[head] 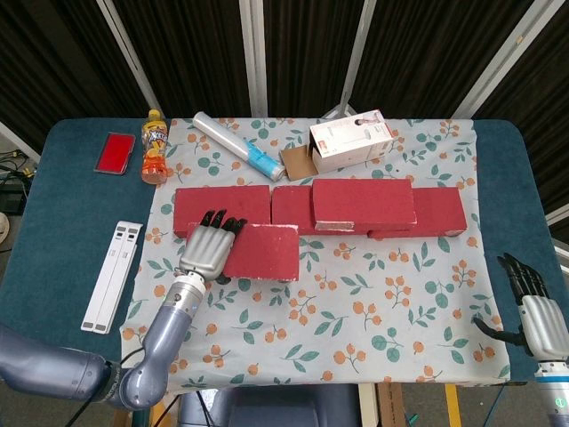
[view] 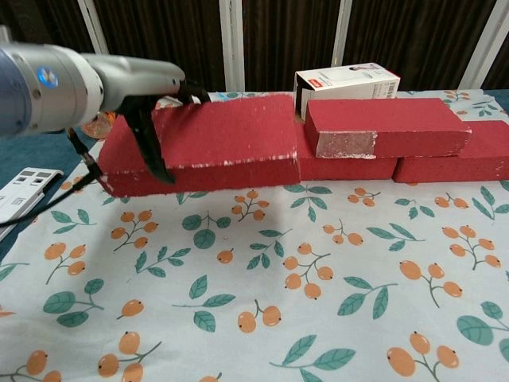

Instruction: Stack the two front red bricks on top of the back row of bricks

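Gripped only at its left end by the left hand, fingers wrapped over it, the raised brick may tip or clip the back row near the surface's far edge, while the right hand hangs open-fingered.

A rectangular table with a dark teal top is standing before a wall of black ribbed panels. Pale metal struts are running upright and slantwise across those panels. A white cloth printed with oranges and green leaves is covering the middle of the table. Even light is falling from above. Cables are lying on the floor at far left.
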Available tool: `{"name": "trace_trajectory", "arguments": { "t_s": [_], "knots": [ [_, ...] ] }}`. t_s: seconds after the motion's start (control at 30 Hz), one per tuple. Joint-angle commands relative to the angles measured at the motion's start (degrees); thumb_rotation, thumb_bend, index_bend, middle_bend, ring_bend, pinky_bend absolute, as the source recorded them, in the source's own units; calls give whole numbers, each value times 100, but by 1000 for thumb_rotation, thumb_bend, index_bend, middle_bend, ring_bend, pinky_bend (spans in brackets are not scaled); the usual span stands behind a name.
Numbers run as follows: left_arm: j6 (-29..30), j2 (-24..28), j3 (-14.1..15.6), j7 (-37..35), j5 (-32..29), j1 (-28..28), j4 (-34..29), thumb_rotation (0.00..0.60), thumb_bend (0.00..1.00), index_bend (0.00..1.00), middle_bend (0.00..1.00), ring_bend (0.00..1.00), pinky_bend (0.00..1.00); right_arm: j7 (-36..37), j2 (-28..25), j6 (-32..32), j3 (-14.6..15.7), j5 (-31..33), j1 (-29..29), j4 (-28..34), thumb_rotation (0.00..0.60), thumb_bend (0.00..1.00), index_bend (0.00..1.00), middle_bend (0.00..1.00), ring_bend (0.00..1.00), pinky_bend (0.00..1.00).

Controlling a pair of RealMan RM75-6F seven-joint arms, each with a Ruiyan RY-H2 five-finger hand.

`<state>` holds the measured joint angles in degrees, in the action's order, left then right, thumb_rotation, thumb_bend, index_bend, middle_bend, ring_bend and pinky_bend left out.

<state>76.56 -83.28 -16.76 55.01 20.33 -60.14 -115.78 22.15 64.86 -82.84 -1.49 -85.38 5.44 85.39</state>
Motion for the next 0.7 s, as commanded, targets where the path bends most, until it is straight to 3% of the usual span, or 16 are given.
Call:
{"name": "trace_trajectory", "arguments": {
  "t_s": [0.03,0.33,0.57,0.7],
  "knots": [
    [-335,475,-415,-67,-395,-96,-48,600,87,399,381,2,21,-76,39,68,-49,110,10,-22,600,210,0,0,0,0],
    [-1155,733,-1012,82,-1645,-624,1093,600,87,408,377,0,21,-262,91,263,-121,333,44,-45,600,210,0,0,0,0],
    [-1759,470,-900,547,-2450,-1189,2208,600,87,397,375,0,20,-369,130,366,-168,437,64,-53,600,209,0,0,0,0],
    [-1814,289,-835,529,-2546,-1344,2588,600,87,395,374,0,20,-389,132,391,-176,441,62,-57,600,210,0,0,0,0]
  ]
}}
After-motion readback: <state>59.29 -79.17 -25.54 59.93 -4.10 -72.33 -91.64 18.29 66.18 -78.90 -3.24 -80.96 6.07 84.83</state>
